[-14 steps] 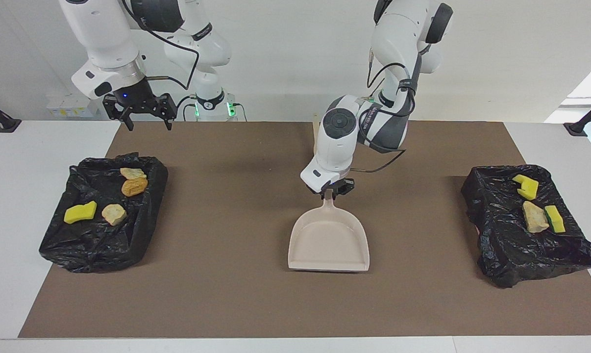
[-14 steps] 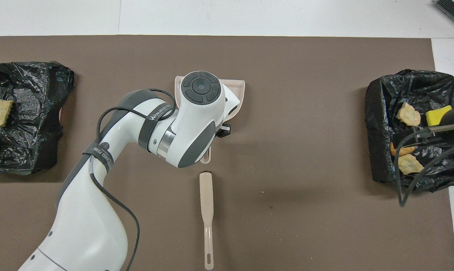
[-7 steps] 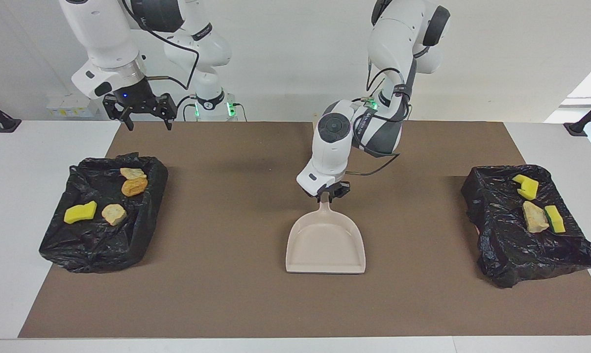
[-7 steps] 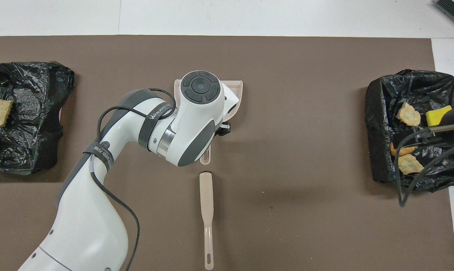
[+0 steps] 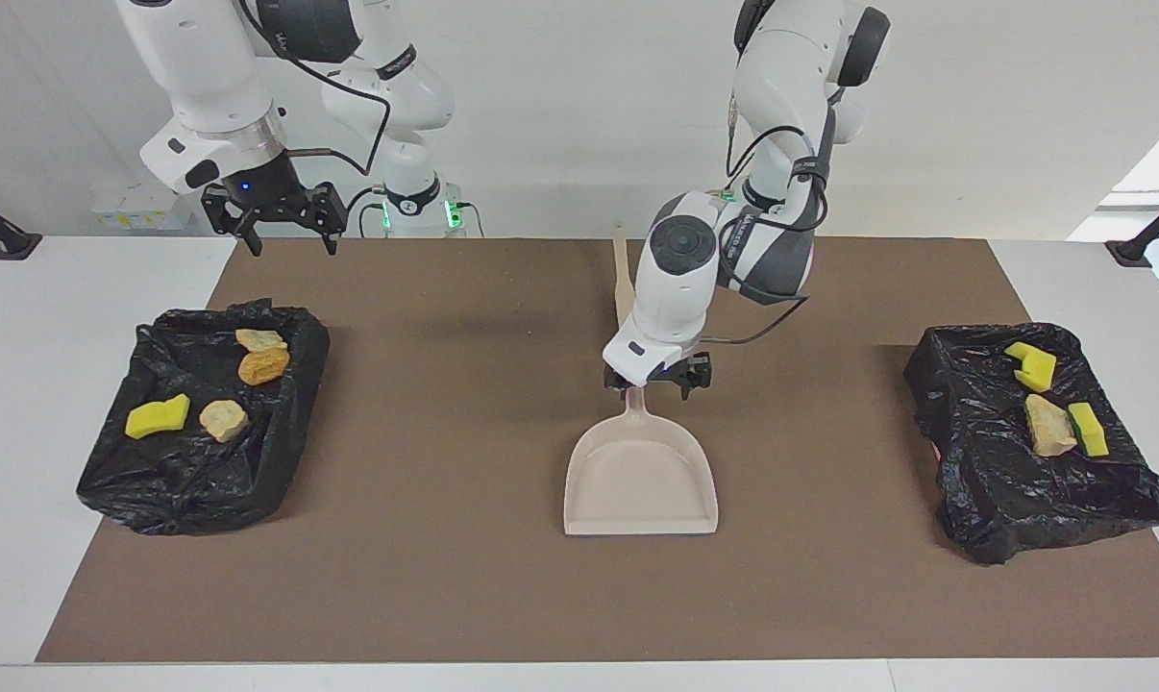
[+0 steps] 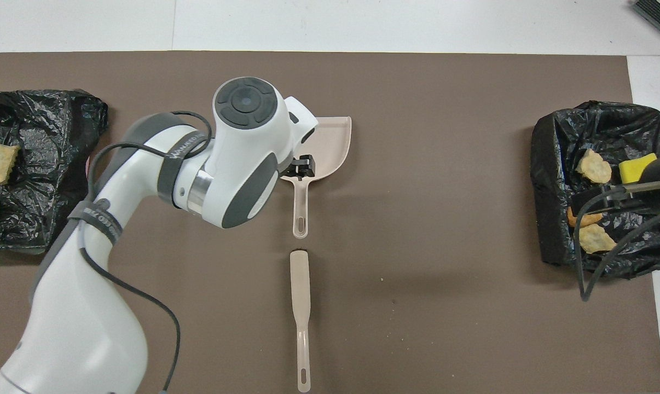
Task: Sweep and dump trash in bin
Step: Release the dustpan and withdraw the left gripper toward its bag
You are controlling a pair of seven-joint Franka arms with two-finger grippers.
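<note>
The beige dustpan (image 5: 642,481) lies flat on the brown mat at mid-table, handle toward the robots. Just over that handle (image 6: 300,210) my left gripper (image 5: 658,381) stands open, a finger on either side. Trash lies in two black bag-lined bins. The bin (image 5: 185,481) at the right arm's end holds a yellow sponge chunk (image 5: 157,415), two beige lumps and an orange-brown lump (image 5: 263,365). The bin (image 5: 1022,500) at the left arm's end holds yellow chunks (image 5: 1033,365) and a beige lump (image 5: 1048,425). My right gripper (image 5: 292,245) waits open in the air beside its bin.
A beige brush (image 6: 300,306) lies on the mat in line with the dustpan's handle, nearer to the robots. The left arm's wrist hangs over part of the dustpan (image 6: 333,145) in the overhead view. White table borders the mat.
My left gripper has opened and let go of the dustpan's handle, and its wrist has lifted a little. The dustpan stays on the mat. The right arm has not moved.
</note>
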